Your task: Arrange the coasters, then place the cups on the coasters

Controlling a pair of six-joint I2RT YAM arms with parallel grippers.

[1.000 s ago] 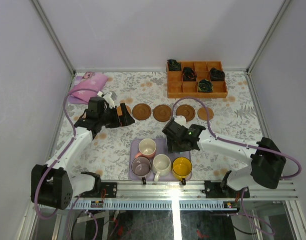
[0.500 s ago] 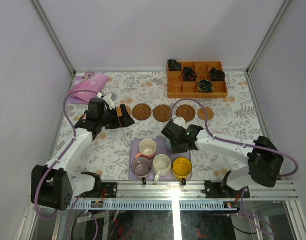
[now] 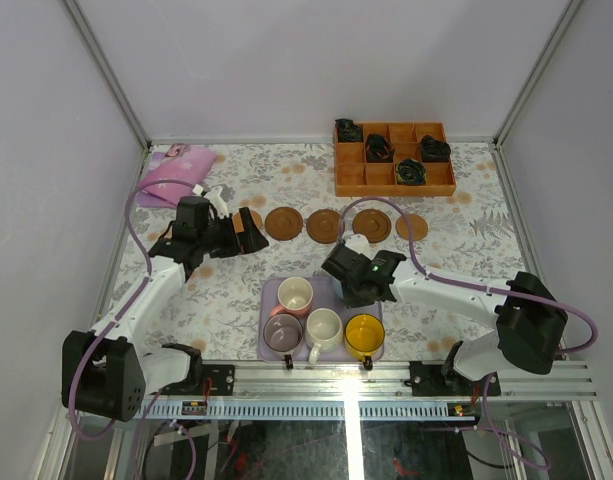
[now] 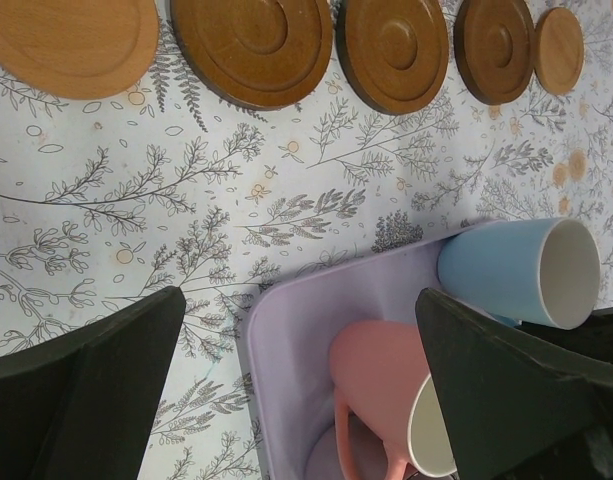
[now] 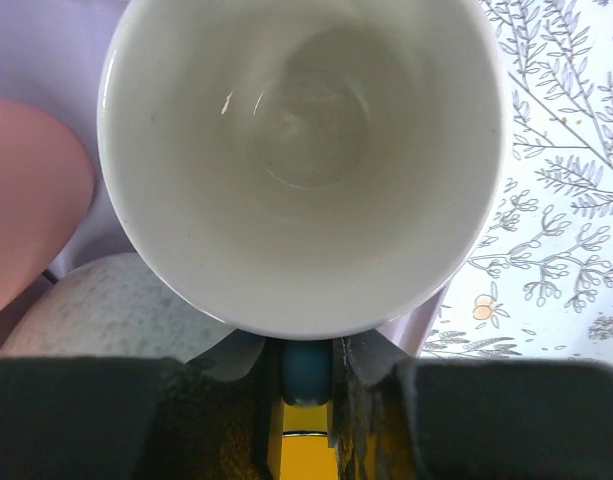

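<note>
From above, the left gripper (image 3: 242,232) hangs wide open with nothing in it, just beside the left end of the coasters (image 3: 326,226), and they're laid out in a row across the flowered table (image 3: 221,300), between the arms and the orange compartmented box (image 3: 394,190). Over on the other side, the right gripper (image 3: 354,282) is down on the far right corner of the lavender tray (image 3: 270,296) and covers whatever sits beneath it. The pink cup (image 3: 295,295) stands beside it at the tray's far left. Along the near edge it's the dusky purple cup (image 3: 283,332), the white cup (image 3: 323,328) and the yellow cup (image 3: 365,332) in a line. Now the left wrist view: all five coasters side by side along the top, the leftmost one paler, and the two black fingers spread far apart with only table and tray between them. There's the light blue cup (image 4: 516,275) at the tray's corner, the pink one next to it. On to the right wrist view, looking straight down into that cup's pale inside. Its blue handle is caught between the fingers (image 5: 386,410), which press in on both sides, so that's a pinch on the handle. Lavender tray shows behind the cup, though whether it rests there or is lifted, I can't tell
</note>
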